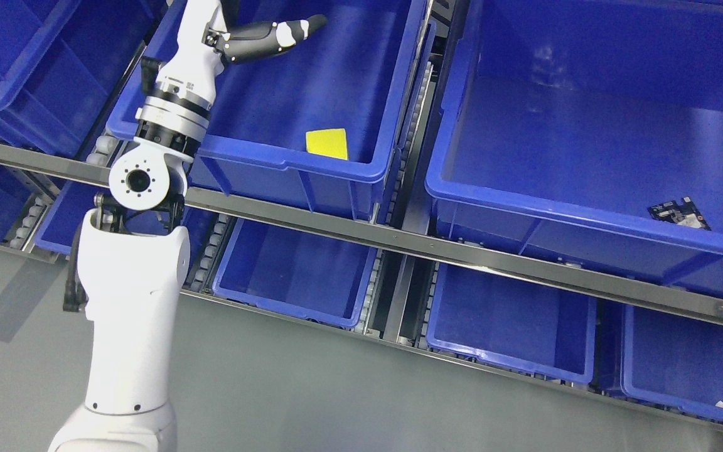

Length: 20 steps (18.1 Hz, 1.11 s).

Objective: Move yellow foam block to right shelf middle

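A flat yellow foam block (327, 143) lies on the floor of the middle-level blue bin (286, 160), close to its front wall and right of centre. My left hand (273, 36) reaches into the back of this same bin from the left, well above and behind the block. One black-and-white finger (299, 28) points right, stretched out, with nothing held. The rest of the hand is cut off by the top edge. Left of the block, the white forearm (176, 94) crosses the bin's front rim. My right arm does not show.
A larger blue bin (587, 207) stands to the right on the same shelf level, with a small dark circuit board (679, 213) near its front right. A metal shelf rail (462, 248) runs across below both. Lower-level blue bins (292, 276) sit underneath, grey floor in front.
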### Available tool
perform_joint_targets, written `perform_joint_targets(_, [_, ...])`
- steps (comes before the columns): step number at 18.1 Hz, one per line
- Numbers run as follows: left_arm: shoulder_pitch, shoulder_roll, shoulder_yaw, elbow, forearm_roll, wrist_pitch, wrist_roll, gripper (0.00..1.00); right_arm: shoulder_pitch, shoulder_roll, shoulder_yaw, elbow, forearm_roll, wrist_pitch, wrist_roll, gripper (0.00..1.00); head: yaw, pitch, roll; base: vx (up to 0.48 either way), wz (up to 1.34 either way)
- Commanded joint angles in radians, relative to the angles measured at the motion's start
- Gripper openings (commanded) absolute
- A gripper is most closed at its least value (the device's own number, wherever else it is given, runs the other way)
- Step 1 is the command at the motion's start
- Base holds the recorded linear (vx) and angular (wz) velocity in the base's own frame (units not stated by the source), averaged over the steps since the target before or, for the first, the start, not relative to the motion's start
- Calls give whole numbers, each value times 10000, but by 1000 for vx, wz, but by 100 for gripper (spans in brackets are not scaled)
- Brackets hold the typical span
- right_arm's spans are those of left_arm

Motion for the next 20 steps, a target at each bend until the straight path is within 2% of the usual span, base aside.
perform_joint_targets(1, [1273,174,369,-1324,41,-154,1,100,-15,-175,0,-175,-103,7,-2,100,0,0,0,0,0])
perform_joint_targets(20, [1688,174,446,-1325,56,-62,16,100,-15,-175,0,-175,-103,7,-2,100,0,1,0,-4,-24])
